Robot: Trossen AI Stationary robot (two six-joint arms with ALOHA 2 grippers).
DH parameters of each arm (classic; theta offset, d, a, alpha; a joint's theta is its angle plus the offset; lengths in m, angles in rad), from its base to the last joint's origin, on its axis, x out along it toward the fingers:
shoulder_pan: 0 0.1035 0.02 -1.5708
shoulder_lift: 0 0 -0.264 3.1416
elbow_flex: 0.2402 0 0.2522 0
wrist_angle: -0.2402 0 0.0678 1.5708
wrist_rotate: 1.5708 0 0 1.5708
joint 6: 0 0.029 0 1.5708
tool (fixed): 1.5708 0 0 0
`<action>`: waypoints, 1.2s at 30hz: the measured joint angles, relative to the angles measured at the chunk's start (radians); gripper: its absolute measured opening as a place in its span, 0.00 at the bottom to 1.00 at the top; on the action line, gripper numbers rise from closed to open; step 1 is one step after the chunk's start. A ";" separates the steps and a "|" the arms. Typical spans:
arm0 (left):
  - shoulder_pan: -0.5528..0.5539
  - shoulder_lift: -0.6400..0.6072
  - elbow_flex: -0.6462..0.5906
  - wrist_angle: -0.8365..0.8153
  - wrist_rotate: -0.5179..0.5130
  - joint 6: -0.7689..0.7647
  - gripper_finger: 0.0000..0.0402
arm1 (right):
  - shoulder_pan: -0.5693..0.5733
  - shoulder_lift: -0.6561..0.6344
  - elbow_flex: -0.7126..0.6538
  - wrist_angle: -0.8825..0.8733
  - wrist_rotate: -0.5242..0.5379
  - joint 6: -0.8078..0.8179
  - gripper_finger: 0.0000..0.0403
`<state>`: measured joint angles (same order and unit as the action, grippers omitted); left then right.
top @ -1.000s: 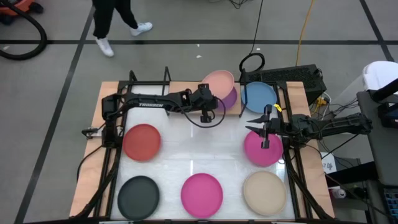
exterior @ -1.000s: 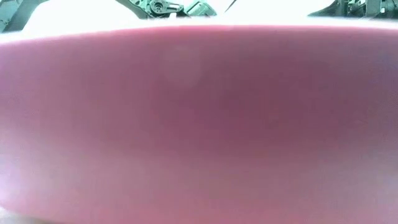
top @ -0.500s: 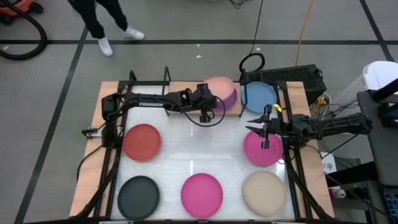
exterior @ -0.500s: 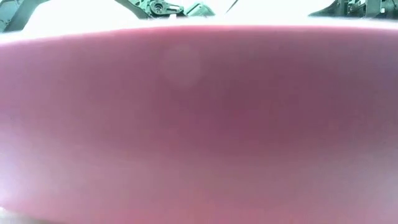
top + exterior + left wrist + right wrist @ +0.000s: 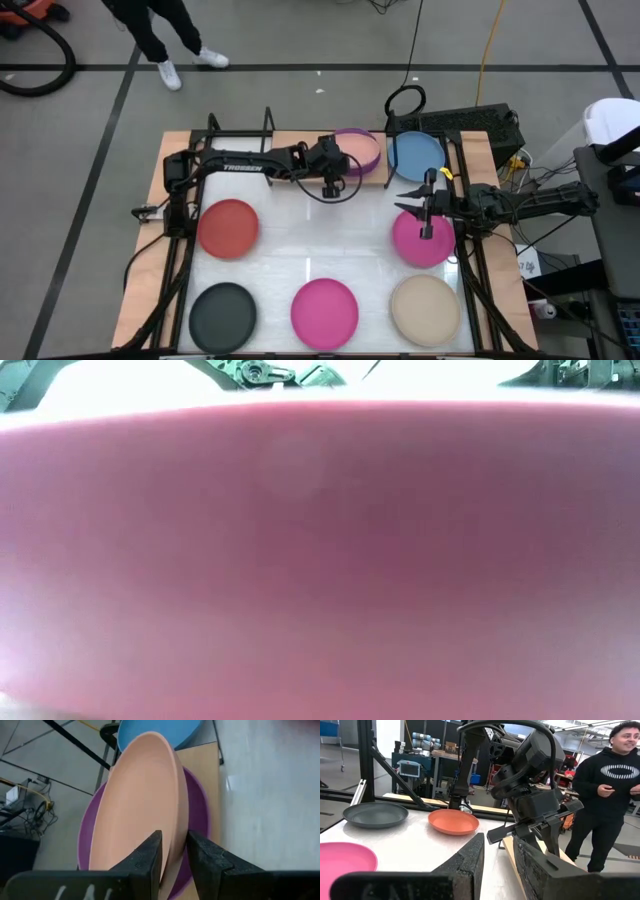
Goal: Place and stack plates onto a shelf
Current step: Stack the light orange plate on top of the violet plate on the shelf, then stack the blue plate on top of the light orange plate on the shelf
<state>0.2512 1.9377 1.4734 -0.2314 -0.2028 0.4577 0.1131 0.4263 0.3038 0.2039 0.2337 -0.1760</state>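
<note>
My left gripper point(image 5: 338, 166) reaches over the far part of the table from the left and is part open around the light pink plate's rim. That plate sits over the purple plate point(image 5: 372, 146), which lies on the light-wood shelf point(image 5: 386, 172). The blue plate point(image 5: 416, 156) lies to the right of the shelf, off it. My right gripper point(image 5: 412, 208) hovers open, its fingers a little apart, above the far edge of a magenta plate point(image 5: 420, 242) and holds nothing. In the right wrist view its fingers point(image 5: 470, 862) point across the table at the left arm. My left gripper has the light pink plate's rim point(image 5: 175, 851) on its near-left side loosely between the two fingers point(image 5: 147, 855). It comes slanting down from the table's left. The plate sits tilted over the purple plate point(image 5: 200, 820), and the purple rim shows around it.
Flat on the white tabletop lie a red plate point(image 5: 228, 228), a black plate point(image 5: 222, 312), a second magenta plate point(image 5: 324, 312) and a beige plate point(image 5: 425, 308). The magenta plate's side point(image 5: 320, 560) fills the low view. A person point(image 5: 607, 795) stands beyond the table.
The light pink plate has come down from well above the purple plate. It now sits low within the purple rim, and the purple far edge shows again. My left gripper has stayed nearly in place, but has opened a little around the rim.
</note>
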 joint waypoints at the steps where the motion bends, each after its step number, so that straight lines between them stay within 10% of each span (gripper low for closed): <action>1: -0.001 0.000 0.000 0.000 0.001 0.002 0.23 | 0.000 0.000 0.000 0.000 0.000 0.000 0.21; 22: -0.022 -0.006 0.000 -0.003 0.003 -0.016 0.23 | 0.000 0.000 0.000 0.000 0.000 0.000 0.21; 36: -0.074 -0.328 -0.031 -0.019 0.001 -0.181 0.23 | 0.000 0.000 0.000 -0.017 -0.001 0.007 0.21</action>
<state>0.1768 1.6094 1.4421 -0.2503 -0.2013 0.2766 0.1131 0.4267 0.3038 0.1868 0.2332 -0.1691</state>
